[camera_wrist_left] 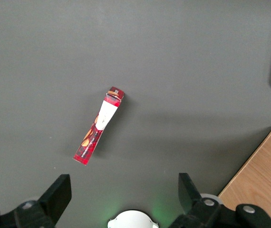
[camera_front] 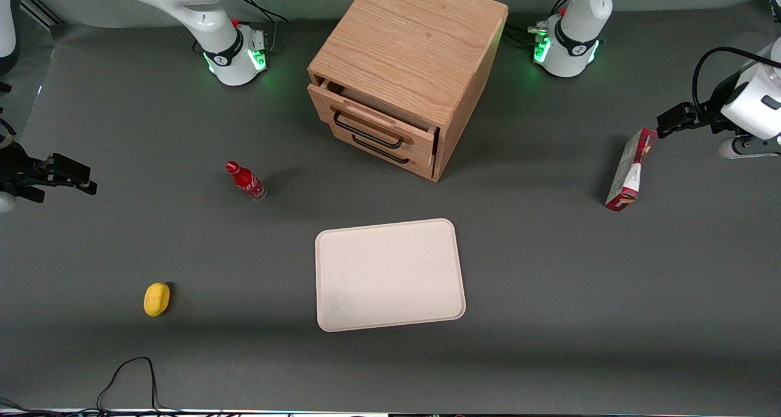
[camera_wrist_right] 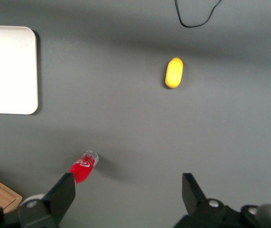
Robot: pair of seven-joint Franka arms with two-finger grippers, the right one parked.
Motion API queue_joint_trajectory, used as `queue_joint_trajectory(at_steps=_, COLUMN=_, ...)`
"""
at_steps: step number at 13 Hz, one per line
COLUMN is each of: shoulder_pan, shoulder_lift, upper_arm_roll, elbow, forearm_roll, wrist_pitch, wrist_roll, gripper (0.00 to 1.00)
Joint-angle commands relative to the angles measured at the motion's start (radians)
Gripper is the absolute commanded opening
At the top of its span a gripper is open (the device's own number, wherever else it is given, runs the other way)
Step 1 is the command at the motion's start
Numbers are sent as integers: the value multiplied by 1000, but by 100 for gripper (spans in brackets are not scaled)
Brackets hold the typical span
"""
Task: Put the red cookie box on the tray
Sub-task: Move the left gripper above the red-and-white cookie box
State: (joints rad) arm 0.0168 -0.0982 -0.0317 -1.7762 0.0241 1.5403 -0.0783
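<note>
1. My tool: hanging above the counter at the working arm's end, fingers standing wide apart and gripping nothing. In the front view it is hovering just at the upper end of the red cookie box; it is not touching the box, but is high above it.

2. Red cookie box: standing on a narrow edge on the counter, leaning slightly, with a white patch on its side. From my wrist camera I am seeing it edge-on as a thin red strip on the grey surface, between my two fingers' lines and clear of both.

3. Tray: lying flat on the counter, pale beige, nothing on it. The box is sitting at about two o'clock from it in the front view, well apart.

4. Wooden drawer cabinet: sitting at twelve o'clock from the tray, its top drawer slightly open.

5. Small red bottle: standing at about ten o'clock from the tray, toward the parked arm's end.

6. Yellow lemon-like object: lying at nine o'clock from the tray, nearer the front camera than the bottle.
</note>
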Motion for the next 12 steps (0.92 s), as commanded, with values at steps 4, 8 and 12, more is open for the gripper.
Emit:
queue_joint_trajectory(at_steps=4, shoulder_pan=-6, shoulder_lift=78, upper_arm_roll=-20, elbow=138, forearm_roll=19, wrist_pitch=-101, wrist_roll=-94, gripper=100)
queue_joint_trajectory(at_steps=8, shoulder_pan=-3, shoulder_lift=71, upper_arm_roll=-19, elbow=135, forearm_roll=10, wrist_pitch=-114, wrist_roll=-80, gripper=100)
queue_joint_trajectory(at_steps=12, shoulder_pan=2, shoulder_lift=69, upper_arm_roll=-16, elbow=136, forearm_roll=14, wrist_pitch=-121, wrist_roll=-77, gripper=100)
